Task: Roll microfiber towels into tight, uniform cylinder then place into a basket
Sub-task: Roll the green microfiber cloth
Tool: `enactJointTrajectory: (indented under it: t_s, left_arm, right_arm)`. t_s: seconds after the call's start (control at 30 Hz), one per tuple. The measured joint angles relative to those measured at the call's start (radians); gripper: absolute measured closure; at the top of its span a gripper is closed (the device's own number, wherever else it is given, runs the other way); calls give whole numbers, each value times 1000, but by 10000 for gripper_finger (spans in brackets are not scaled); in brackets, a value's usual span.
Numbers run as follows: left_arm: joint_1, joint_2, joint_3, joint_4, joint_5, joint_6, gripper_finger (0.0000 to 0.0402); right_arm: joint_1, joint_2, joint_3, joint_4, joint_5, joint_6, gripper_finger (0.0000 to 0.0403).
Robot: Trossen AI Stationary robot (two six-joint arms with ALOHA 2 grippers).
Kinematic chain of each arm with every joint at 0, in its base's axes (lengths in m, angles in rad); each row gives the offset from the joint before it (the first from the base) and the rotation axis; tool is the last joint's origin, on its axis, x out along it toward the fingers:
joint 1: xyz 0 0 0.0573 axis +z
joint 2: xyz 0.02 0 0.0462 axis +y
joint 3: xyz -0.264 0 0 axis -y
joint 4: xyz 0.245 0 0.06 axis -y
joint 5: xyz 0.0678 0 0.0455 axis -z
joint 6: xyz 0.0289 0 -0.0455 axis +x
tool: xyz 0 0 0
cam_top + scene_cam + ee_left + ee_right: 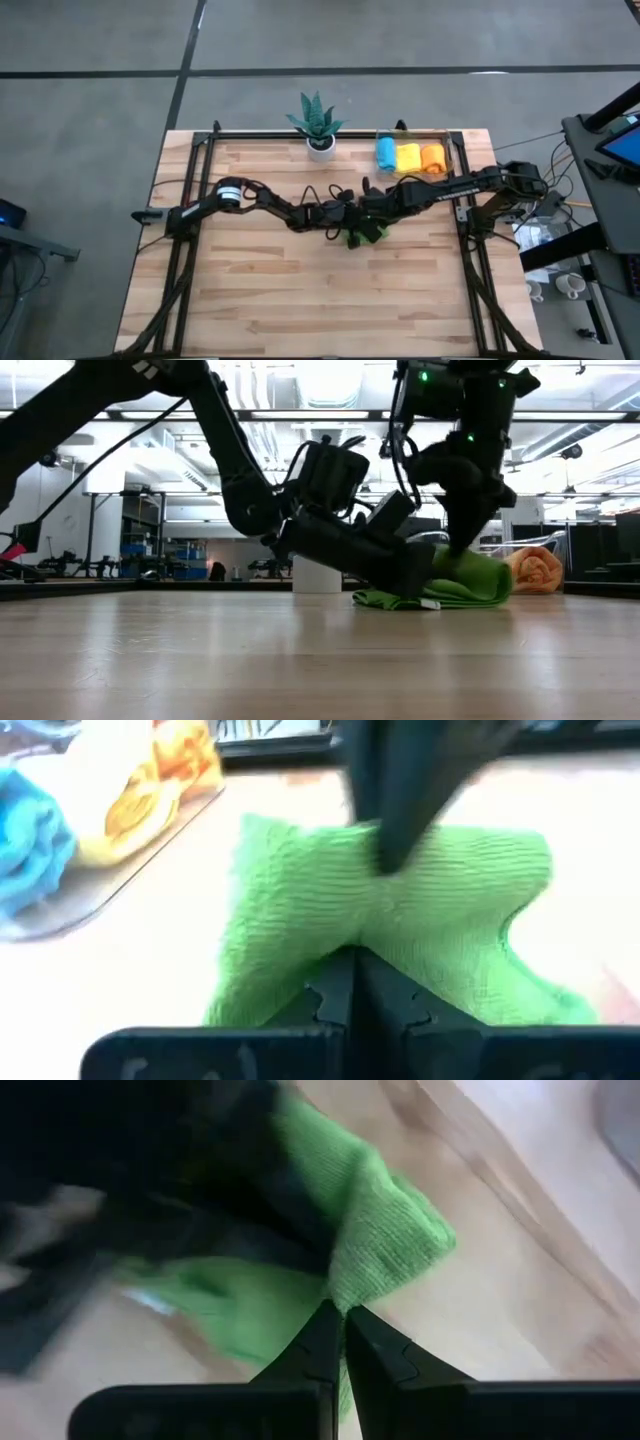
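On the tabletop, near the middle, we have a green towel lying partly bunched up. Our left pincer and our right pincer are both clenched tight, the left one pressing on the green towel and the right one holding its edge up. We think this towel is not rolled all the way yet. At the back, the basket already holds a blue roll, a yellow roll and an orange roll.
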Motion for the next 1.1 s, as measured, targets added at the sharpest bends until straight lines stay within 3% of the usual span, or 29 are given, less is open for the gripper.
enactJointTrajectory:
  t_s: [0.57, 0.77, 0.93, 1.1]
  left_arm:
    - [-5, 4, -4, -4, -23, 3, 402]
    - [-5, -1, -4, -25, -23, 3, 402]
    - [-5, -4, -7, -24, -22, 8, 402]
    - [-12, -31, -22, -42, -21, 60, 402]
  right_arm:
    - [-13, -3, -17, 250, 24, 6, 395]
    - [-12, -28, -18, 143, 30, -16, 395]
    - [-11, -28, -34, -40, 105, 37, 395]
    - [-12, -33, -91, -63, 110, 67, 395]
